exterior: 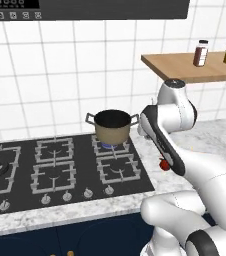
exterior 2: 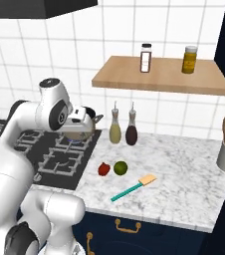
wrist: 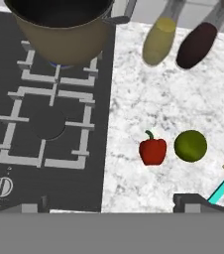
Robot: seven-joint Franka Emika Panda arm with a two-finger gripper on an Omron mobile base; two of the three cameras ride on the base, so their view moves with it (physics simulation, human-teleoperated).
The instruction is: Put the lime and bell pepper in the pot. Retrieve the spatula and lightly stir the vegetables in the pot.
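The pot (exterior: 112, 126) sits on a far burner of the stove (exterior: 60, 170); the bell pepper (exterior 2: 103, 169) and lime (exterior 2: 120, 168) lie side by side on the counter (exterior 2: 184, 169), right of the stove; the spatula (exterior 2: 133, 188) lies nearer; the gripper (wrist: 114, 204) hangs above, open wide, holding nothing.

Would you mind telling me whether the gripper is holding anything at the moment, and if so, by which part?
Nothing is held. The gripper is open above the counter, while the bell pepper, lime and spatula all lie on the marble.
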